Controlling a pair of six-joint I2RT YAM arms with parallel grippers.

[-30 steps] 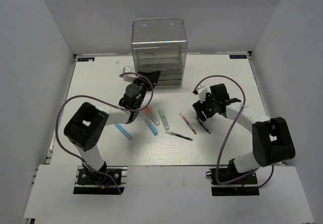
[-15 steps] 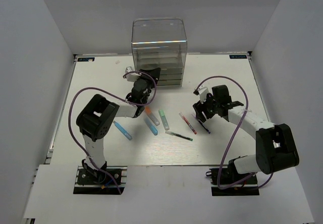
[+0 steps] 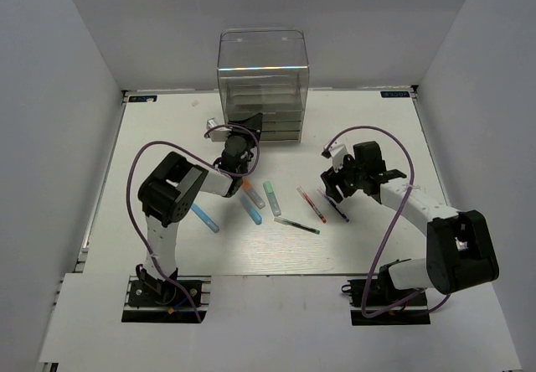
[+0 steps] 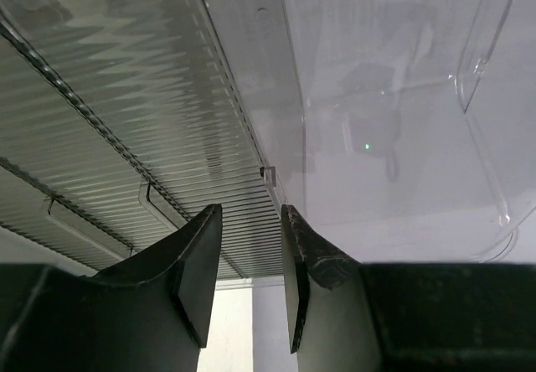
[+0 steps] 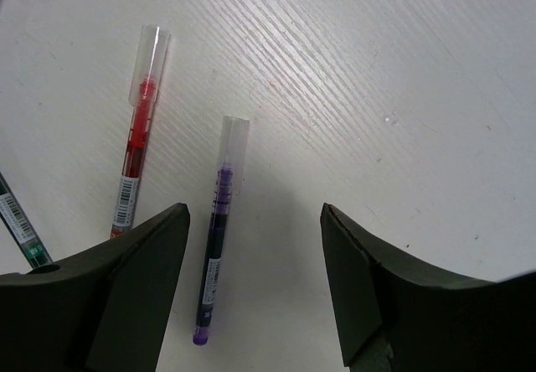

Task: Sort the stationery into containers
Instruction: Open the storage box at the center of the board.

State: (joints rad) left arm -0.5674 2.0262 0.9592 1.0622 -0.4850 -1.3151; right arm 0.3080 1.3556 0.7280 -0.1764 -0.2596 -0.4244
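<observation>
White counter (image 5: 377,70) lies under my right tool (image 5: 253,213), spread wide; its wrist view shows me the clear cap of the purple pen (image 5: 216,255). My left tool (image 4: 249,211), narrowly spread and empty, faces ribbed drawers (image 4: 126,95).

A drawer cabinet (image 3: 264,70) stands at the table's (image 3: 167,137) 12 o'clock, against the far edge. The left gripper (image 3: 254,122) is right at the cabinet's front, near its 7 o'clock corner. Markers and pens lie across the table's middle, at 6 o'clock from the cabinet. A lone marker (image 3: 203,218) is at the 9 o'clock end, with three more markers (image 3: 251,211) clustered to its 3 o'clock. Then come a near pen (image 3: 296,225), a middle pen (image 5: 138,150) and an end pen (image 5: 219,246). The right gripper (image 5: 253,213) hangs above the end pen.
</observation>
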